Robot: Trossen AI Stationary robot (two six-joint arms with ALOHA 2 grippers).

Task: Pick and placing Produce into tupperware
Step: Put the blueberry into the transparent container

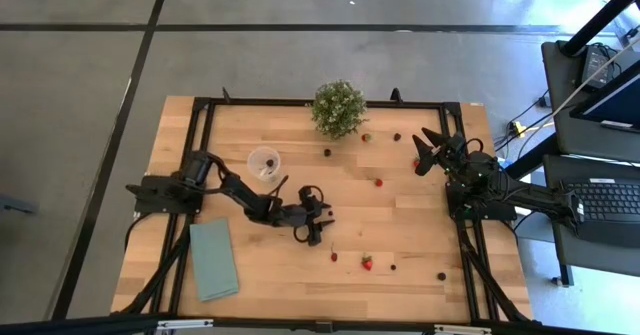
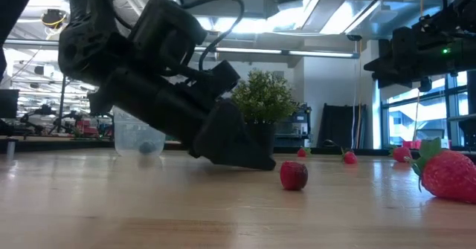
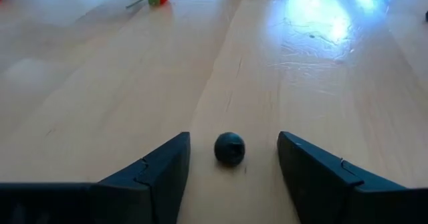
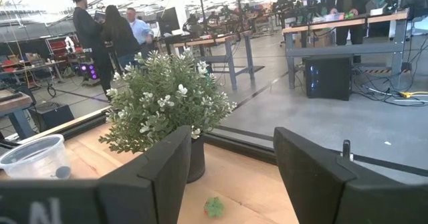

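Observation:
My left gripper (image 1: 314,227) (image 3: 234,138) is open and low over the middle of the table. One finger stands on either side of a dark round berry (image 3: 229,148) that lies on the wood, and neither touches it. The clear cup (image 1: 264,162) (image 2: 138,135) stands upright on its base toward the far left of this gripper, with something dark in its bottom. Red strawberries (image 1: 367,263) (image 2: 294,176) and dark berries (image 1: 392,267) lie scattered on the table. My right gripper (image 1: 424,149) (image 4: 232,164) is open and waits near the right far side, facing the plant.
A bushy potted plant (image 1: 338,108) (image 4: 167,100) stands at the table's far edge. A flat teal cloth (image 1: 213,258) lies near the left near corner. More berries (image 1: 378,182) lie between the two arms. People stand in the room beyond the table (image 4: 107,30).

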